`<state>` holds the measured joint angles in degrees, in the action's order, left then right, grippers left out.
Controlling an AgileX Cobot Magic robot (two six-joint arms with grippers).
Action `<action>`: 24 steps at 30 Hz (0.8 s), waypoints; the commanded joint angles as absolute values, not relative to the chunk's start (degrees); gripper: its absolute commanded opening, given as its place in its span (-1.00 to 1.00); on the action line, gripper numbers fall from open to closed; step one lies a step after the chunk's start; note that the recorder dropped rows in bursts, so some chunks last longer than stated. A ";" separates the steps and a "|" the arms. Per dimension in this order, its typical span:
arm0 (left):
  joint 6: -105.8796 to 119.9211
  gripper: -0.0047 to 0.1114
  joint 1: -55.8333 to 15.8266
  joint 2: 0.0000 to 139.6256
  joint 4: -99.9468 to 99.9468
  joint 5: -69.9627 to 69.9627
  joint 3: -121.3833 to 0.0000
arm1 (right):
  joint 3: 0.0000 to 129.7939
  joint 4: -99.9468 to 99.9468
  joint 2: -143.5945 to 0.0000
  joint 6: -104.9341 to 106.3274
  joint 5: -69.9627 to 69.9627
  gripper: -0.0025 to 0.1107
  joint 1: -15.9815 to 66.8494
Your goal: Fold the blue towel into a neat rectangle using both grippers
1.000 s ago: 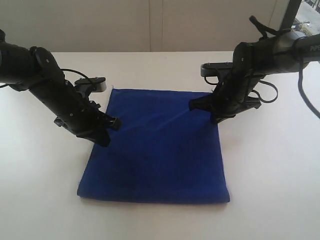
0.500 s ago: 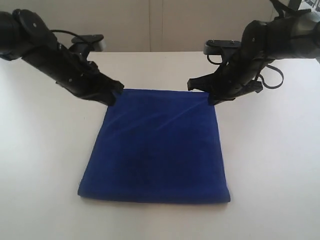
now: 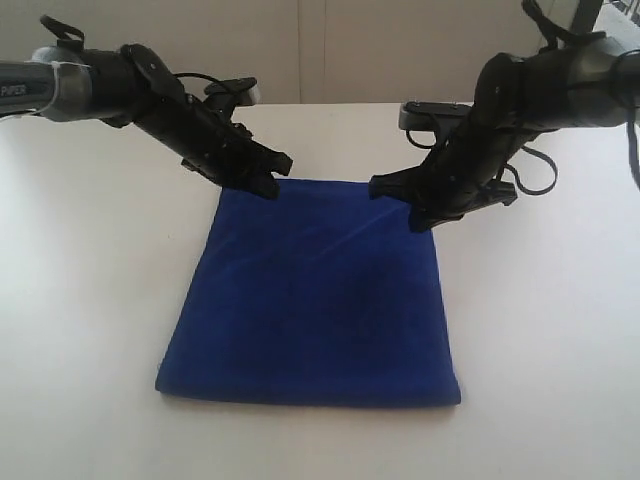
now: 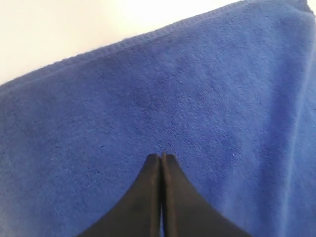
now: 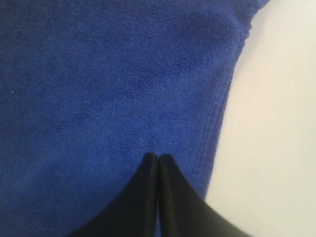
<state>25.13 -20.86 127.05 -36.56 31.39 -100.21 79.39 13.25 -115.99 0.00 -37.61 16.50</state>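
The blue towel (image 3: pixel 315 295) lies flat on the white table (image 3: pixel 90 300) as a folded, roughly square sheet, its thick fold edge nearest the camera. My left gripper (image 3: pixel 268 186) is at the towel's far left corner, shut, with its fingertips (image 4: pixel 161 157) pressed together just above the cloth (image 4: pixel 197 98). My right gripper (image 3: pixel 420 220) is at the far right corner, also shut, its tips (image 5: pixel 158 157) over the towel (image 5: pixel 98 74) close to the hemmed edge. Neither holds any cloth. No white label shows.
Bare white table surrounds the towel on all sides. A pale wall (image 3: pixel 320 50) rises behind the table's far edge. Black cables (image 3: pixel 535 180) hang by the right arm.
The left arm has swung from the towel's left edge up to its far left corner and then slightly inward. The right gripper has shifted a little along the far right corner. The towel has stayed flat.
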 commanded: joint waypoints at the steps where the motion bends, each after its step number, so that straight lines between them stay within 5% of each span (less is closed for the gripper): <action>1: 25.76 -0.92 -21.28 130.16 -38.60 32.66 -103.42 | 79.12 13.92 -117.55 0.00 -37.53 -0.96 16.61; 24: 23.48 -0.92 -21.28 133.08 -34.46 31.39 -103.42 | 79.23 13.05 -120.62 0.00 -41.21 -0.96 16.61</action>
